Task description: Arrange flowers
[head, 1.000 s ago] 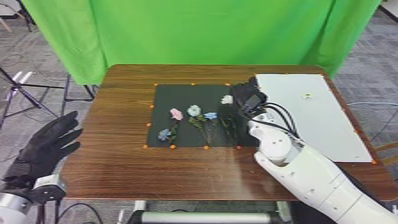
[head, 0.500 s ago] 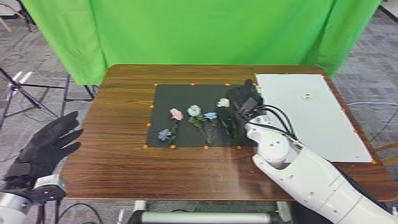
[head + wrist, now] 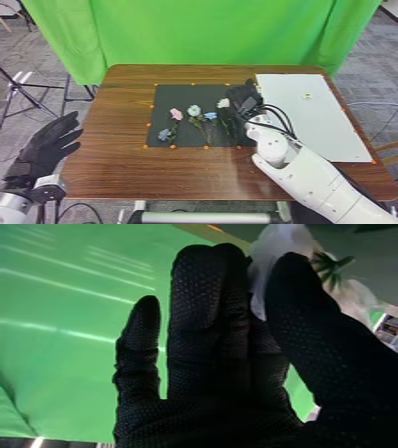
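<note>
The arranging looks to be under way, with most of the flowers laid out on the black mat point(image 3: 187, 94) on the counter point(image 3: 133, 175). 5 blooms can be made out there: a pink flower point(image 3: 176, 114) with a blue flower point(image 3: 164, 134) nearer the robot and a little to the left, a pale flower point(image 3: 195, 110) by the middle with a small blue bloom point(image 3: 210, 115) beside it, and a white flower point(image 3: 224, 103) at the right hand point(image 3: 242, 94). That hand is over the mat's right side, close to the white board point(image 3: 320, 130). Its fingers point(image 3: 197, 299) are nearly straight, with the thumb point(image 3: 302, 309) standing a little apart, and white petals show in the gap between; whether they are actually pressed there I cannot tell, so I would not count that flower as secured. The left hand point(image 3: 43, 145) is off the counter's left side, its fingers loosely spread and nothing in them. On the white board lies a small pale thing point(image 3: 307, 95), too small to name. Setting the white flower down on the mat beside the other 4 blooms is the step in hand.
</note>
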You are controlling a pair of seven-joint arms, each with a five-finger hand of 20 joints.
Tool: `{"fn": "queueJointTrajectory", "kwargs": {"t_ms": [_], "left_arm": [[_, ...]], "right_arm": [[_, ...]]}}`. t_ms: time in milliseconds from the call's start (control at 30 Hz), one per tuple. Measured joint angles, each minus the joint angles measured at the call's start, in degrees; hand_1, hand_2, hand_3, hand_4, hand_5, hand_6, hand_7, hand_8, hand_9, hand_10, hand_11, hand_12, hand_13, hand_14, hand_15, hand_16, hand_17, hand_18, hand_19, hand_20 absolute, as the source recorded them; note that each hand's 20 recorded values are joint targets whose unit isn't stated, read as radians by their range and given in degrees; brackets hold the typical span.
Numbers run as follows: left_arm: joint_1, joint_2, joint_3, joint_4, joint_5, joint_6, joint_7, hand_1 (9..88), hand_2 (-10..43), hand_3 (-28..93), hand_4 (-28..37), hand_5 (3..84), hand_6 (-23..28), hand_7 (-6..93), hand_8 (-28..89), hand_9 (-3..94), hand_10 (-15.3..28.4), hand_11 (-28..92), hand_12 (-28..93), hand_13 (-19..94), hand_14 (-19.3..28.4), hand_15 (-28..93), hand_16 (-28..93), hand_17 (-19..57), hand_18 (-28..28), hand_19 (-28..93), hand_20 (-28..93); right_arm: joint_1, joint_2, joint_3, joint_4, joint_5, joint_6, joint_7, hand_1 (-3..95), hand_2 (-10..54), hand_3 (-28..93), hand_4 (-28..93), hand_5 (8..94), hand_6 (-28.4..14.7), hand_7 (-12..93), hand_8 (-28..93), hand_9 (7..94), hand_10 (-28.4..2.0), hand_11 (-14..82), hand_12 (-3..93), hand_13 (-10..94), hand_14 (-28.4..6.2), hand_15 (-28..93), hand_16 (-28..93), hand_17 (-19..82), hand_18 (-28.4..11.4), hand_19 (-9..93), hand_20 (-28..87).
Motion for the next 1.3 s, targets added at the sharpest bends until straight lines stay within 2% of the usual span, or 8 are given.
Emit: {"fn": "queueJointTrajectory", "kwargs": {"t_ms": [300,600,667,733,800,1067,1300], "left_arm": [[0.0,-0.06,-0.01,0.00,0.00,0.00,0.00,25.1,-0.2,70,-27.6,20.3,0.9,21.6,-11,18.6,9.1,10,19,13,12.4,18,6,-13.4,18.3,35,8],[0.0,-0.13,-0.01,-0.01,0.00,0.00,0.00,25.1,-0.2,70,-27.7,20.4,0.9,21.7,-11,18.6,9.1,10,19,13,12.4,18,6,-13.3,18.3,35,8],[0.0,-0.14,-0.01,-0.01,0.01,0.00,0.00,25.1,-0.2,70,-27.7,20.4,1.0,21.7,-11,18.6,9.1,10,19,13,12.4,18,6,-13.3,18.3,35,8],[0.0,-0.14,-0.01,-0.01,0.01,0.00,0.00,25.1,-0.2,70,-27.7,20.4,0.9,21.7,-11,18.6,9.1,10,19,13,12.5,18,6,-13.3,18.3,35,8],[0.1,-0.18,-0.01,-0.01,0.01,0.00,0.00,25.0,-0.2,70,-27.7,20.4,0.9,21.6,-11,18.6,9.0,10,19,13,12.4,18,6,-13.3,18.3,35,8],[0.1,-0.29,-0.04,-0.02,0.01,0.00,-0.02,25.1,-0.2,70,-27.8,20.4,0.9,21.7,-11,18.6,9.0,10,19,13,12.5,18,6,-13.3,18.3,35,8],[0.4,-0.45,-0.11,-0.04,0.01,0.01,-0.04,25.2,-0.1,70,-27.7,20.3,0.8,21.6,-11,18.6,9.1,10,19,13,12.5,18,5,-13.3,18.3,35,8]], "right_arm": [[-0.4,0.2,0.6,-0.7,0.0,-1.5,-0.5,39.0,-9.5,87,-28,56.4,2.6,48,-4,68.7,-6.5,24.0,40.8,67,-0.4,49,37,18,-17.6,68,47],[-1.4,0.7,2.4,-1.9,0.7,-4.0,-3.2,29.5,-9.5,90,-24,57.2,2.9,43,-5,63.9,-8.5,35.1,27.7,64,-3.9,57,26,16,-18.6,67,48],[-1.8,0.9,3.0,-2.3,1.3,-4.6,-3.7,27.9,-9.5,90,-23,57.5,2.8,41,-7,63.5,-8.5,35.1,27.1,64,-4.2,58,26,15,-18.8,67,48],[-2.1,1.2,3.5,-2.8,1.7,-5.5,-4.1,26.3,-9.5,91,-22,57.3,2.9,41,-17,63.0,-8.6,34.9,26.6,63,-4.6,58,25,15,-19.0,67,49],[-2.3,1.3,3.8,-3.3,2.1,-6.6,-4.4,25.5,-9.5,91,-21,56.8,2.7,41,-19,62.3,-8.6,34.6,26.4,63,-4.3,58,24,15,-19.3,67,49],[-3.3,2.0,5.6,-4.8,3.1,-9.8,-5.6,22.8,-9.5,91,-20,47.5,-0.3,36,-17,53.7,-10.2,33.1,26.2,64,-4.2,53,24,13,-20.6,66,49],[-4.1,3.0,7.6,-6.2,3.6,-12.0,-6.2,24.1,-8.3,93,-18,42.8,-0.8,34,-16,49.3,-10.4,28.7,24.9,62,-4.8,50,23,12,-20.6,65,49]]}}
